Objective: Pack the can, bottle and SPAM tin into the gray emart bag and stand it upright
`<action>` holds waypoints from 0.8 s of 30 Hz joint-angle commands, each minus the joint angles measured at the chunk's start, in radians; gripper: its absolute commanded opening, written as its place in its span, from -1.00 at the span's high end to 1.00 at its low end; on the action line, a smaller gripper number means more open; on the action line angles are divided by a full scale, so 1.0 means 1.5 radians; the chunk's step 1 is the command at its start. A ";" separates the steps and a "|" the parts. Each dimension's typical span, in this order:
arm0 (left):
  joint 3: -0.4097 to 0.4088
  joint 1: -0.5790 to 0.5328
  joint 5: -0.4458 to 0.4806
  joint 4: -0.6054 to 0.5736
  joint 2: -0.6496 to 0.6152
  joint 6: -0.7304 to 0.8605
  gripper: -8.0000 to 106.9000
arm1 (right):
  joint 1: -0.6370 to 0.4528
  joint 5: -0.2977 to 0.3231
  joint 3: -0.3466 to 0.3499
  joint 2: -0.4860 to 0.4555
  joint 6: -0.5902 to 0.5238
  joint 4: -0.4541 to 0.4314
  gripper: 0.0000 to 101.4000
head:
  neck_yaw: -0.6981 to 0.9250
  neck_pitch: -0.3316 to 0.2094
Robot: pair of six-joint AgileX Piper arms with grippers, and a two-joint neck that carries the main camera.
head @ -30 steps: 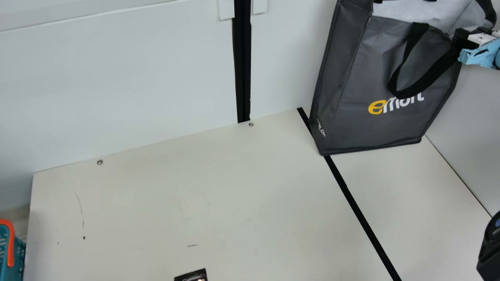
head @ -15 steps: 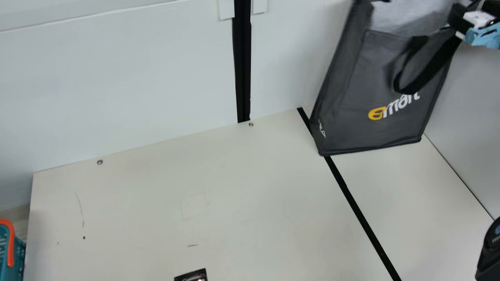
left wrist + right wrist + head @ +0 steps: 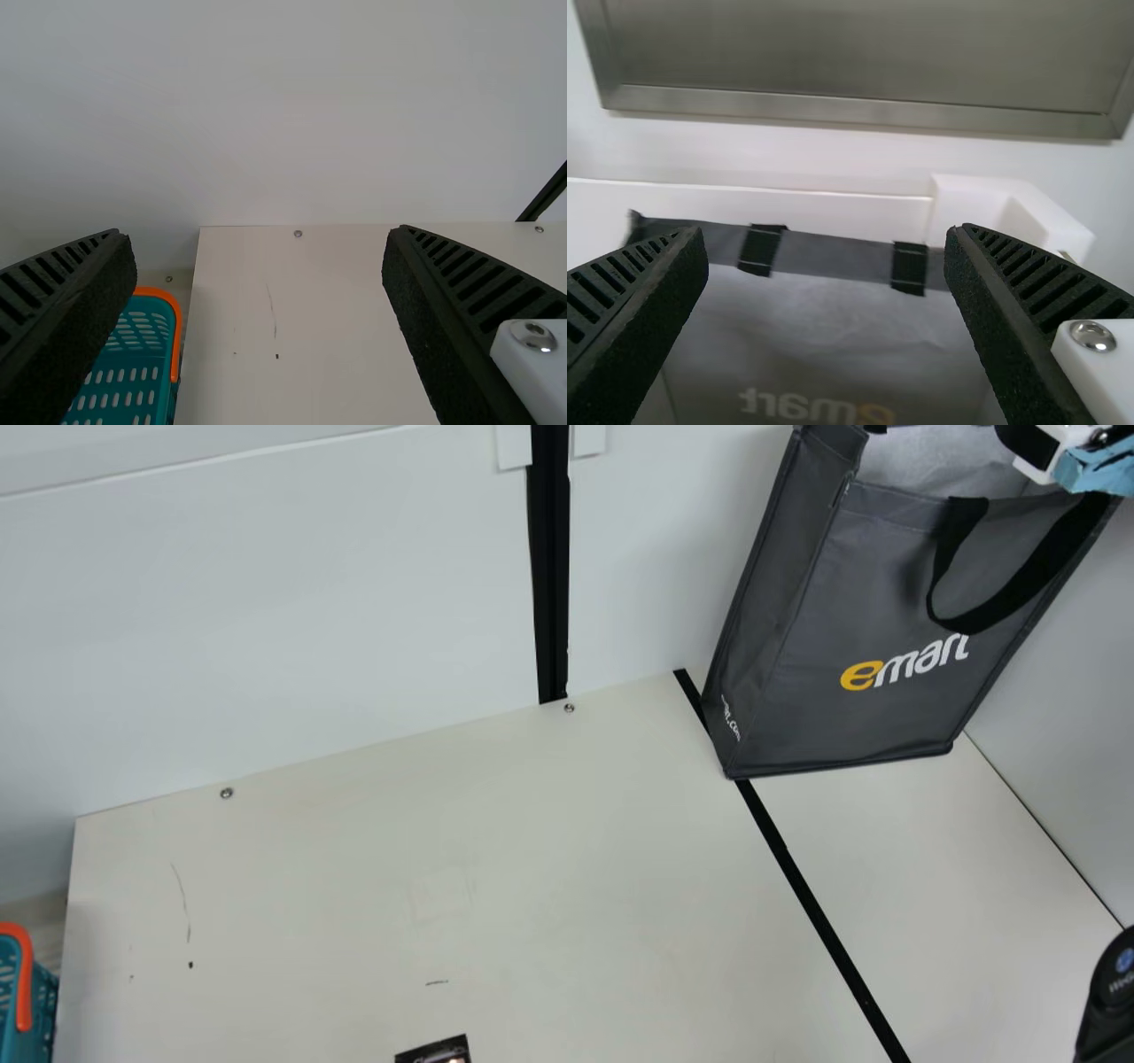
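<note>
In the main view my right gripper (image 3: 1063, 456) is at the top right, over the mouth of the gray emart bag (image 3: 824, 638). The bag stands upright on the table's far right, its black handle hanging down the front. The right wrist view shows my right gripper (image 3: 828, 310) open, fingers wide apart, with the bag's inner back wall (image 3: 833, 328) beyond them. In the left wrist view my left gripper (image 3: 261, 310) is open with nothing between its fingers. What lies inside the bag is hidden.
A teal basket (image 3: 44, 1001) with an orange handle stands off the table's left edge. A small dark printed item (image 3: 438, 1052) shows at the near edge. White walls rise behind and right of the table (image 3: 443, 850). A black arm part (image 3: 1107, 1001) is at the lower right.
My right gripper has moved up and away from the handle it was beside. The bag has shifted a little right at the top. The main view's camera has kept still.
</note>
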 commanded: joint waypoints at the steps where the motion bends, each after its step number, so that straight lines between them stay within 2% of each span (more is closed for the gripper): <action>1: 0.000 0.000 0.000 0.000 0.000 0.000 -0.71 | 0.008 0.002 0.003 -0.005 -0.002 0.002 -0.87 | -0.001 -0.015; 14: 0.000 0.000 0.000 0.000 0.000 0.000 -0.71 | 0.094 0.001 0.052 -0.053 -0.008 0.017 -0.87 | -0.001 -0.015; 24: 0.000 0.000 0.000 0.000 0.000 0.000 -0.71 | 0.193 -0.006 0.121 -0.101 -0.006 0.016 -0.87 | -0.001 -0.015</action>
